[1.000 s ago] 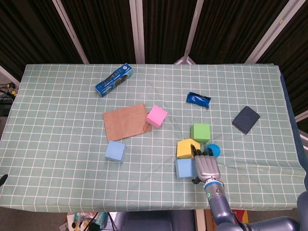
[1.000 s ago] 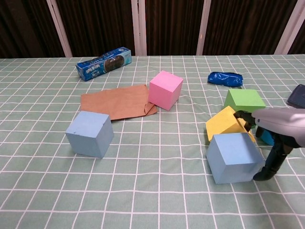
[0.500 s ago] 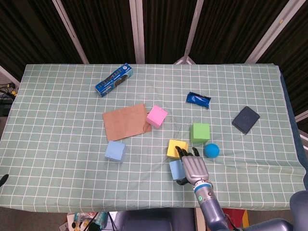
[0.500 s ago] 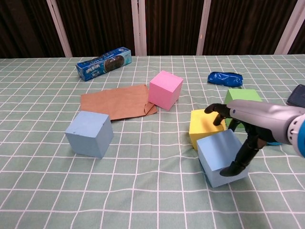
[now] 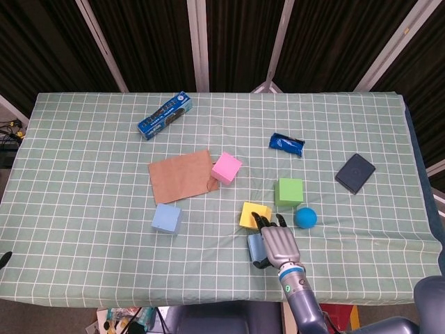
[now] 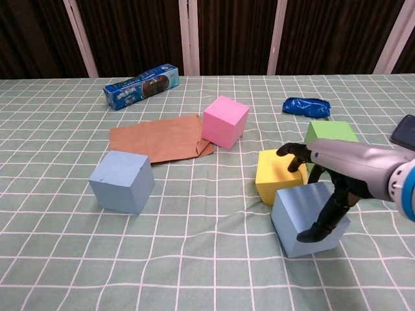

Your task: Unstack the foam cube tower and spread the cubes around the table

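My right hand (image 5: 278,240) (image 6: 337,168) lies over a light blue foam cube (image 5: 254,245) (image 6: 295,210) near the table's front edge. It grips the cube, with the thumb down the near face and the fingers curled over the far edge. The fingertips reach the yellow cube (image 5: 252,212) (image 6: 275,175), which touches the blue one. A green cube (image 5: 288,191) (image 6: 331,131) stands just behind to the right. A pink cube (image 5: 227,168) (image 6: 225,120) and a second light blue cube (image 5: 167,218) (image 6: 122,181) sit apart to the left. Only a tip of my left hand shows, at the left edge.
A blue ball (image 5: 305,218) lies right of the yellow cube. Brown paper (image 5: 181,175) (image 6: 155,137) lies beside the pink cube. A blue cookie box (image 5: 164,115) (image 6: 141,85), a blue packet (image 5: 286,144) (image 6: 306,106) and a dark wallet (image 5: 355,173) (image 6: 405,131) sit further back.
My right hand has carried the light blue cube to the left. The yellow cube was pushed left with it and now sits flat. The blue ball has come into full view.
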`<state>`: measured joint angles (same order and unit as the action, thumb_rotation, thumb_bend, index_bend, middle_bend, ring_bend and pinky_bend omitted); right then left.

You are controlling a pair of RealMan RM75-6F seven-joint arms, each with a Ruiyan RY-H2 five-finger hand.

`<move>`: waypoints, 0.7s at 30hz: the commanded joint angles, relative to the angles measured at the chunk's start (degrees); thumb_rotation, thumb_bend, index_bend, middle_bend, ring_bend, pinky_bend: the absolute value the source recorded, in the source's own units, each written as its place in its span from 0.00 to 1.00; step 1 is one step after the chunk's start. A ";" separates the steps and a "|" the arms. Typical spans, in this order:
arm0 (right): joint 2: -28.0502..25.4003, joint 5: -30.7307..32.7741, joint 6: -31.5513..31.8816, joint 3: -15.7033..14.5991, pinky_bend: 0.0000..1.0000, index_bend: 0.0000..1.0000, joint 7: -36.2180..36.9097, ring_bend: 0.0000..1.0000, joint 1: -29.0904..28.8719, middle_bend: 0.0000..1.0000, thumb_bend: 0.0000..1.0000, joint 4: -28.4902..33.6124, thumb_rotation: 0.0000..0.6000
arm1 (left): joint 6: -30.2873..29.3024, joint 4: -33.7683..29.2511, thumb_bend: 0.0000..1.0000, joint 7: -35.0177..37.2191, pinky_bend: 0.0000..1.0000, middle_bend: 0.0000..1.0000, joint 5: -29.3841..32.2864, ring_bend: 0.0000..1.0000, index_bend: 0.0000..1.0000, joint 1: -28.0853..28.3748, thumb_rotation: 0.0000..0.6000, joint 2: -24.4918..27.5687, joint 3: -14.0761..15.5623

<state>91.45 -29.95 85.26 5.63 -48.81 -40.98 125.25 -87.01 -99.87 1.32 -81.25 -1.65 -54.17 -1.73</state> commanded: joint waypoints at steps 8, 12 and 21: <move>-1.31 -1.48 -0.69 -2.97 0.00 0.00 -1.61 0.29 0.87 0.47 0.13 -2.66 1.00 | 0.17 -0.10 0.30 -0.56 0.02 0.00 0.07 0.00 0.12 0.06 1.00 -0.13 0.07; -3.15 -0.83 -3.54 -3.05 0.00 0.00 -0.35 0.31 1.08 0.50 0.13 -1.65 1.00 | 0.04 -0.15 0.30 -0.56 0.02 0.00 -0.06 0.00 0.12 0.00 1.00 -0.13 0.12; -2.67 -4.67 -4.27 -3.30 0.00 0.01 2.55 0.35 2.26 0.54 0.13 -2.02 1.00 | 0.27 -0.15 0.30 -0.45 0.02 0.00 0.02 0.00 0.12 0.09 1.00 -0.08 0.13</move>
<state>88.70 -34.63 81.05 2.39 -46.20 -38.76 123.20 -86.75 -100.02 0.86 -81.24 -1.57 -54.25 -1.60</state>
